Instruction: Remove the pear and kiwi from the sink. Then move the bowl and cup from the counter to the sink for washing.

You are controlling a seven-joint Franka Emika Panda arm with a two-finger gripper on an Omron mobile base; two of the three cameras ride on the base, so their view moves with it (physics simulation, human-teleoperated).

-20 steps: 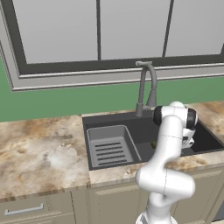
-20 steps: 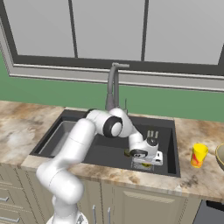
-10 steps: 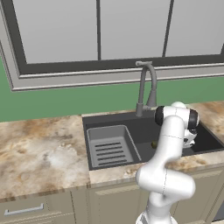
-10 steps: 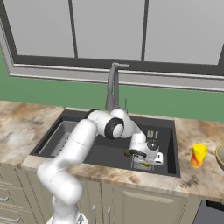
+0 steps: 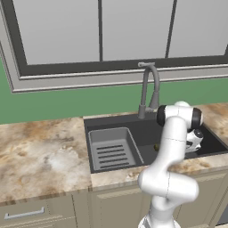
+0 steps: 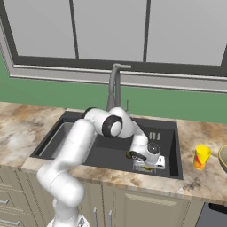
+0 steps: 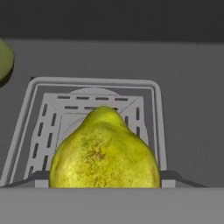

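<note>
Closing on the pear (image 7: 104, 152) in the sink (image 6: 170, 146)

I am bracketing it with my gripper (image 6: 148, 165); grip unconfirmed, I cannot tell. It is lying dead ahead over the drain, stem end pointing away from my hand.

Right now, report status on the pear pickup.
Hand down in sink, closed on pear. Kiwi beside it, still in the basin. Nothing blocking the lift.

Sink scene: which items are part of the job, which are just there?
Job: pear between the gripper fingers, kiwi, sink, cup, bowl, counter.
Just there: faucet, ribbed tray, window.
</note>
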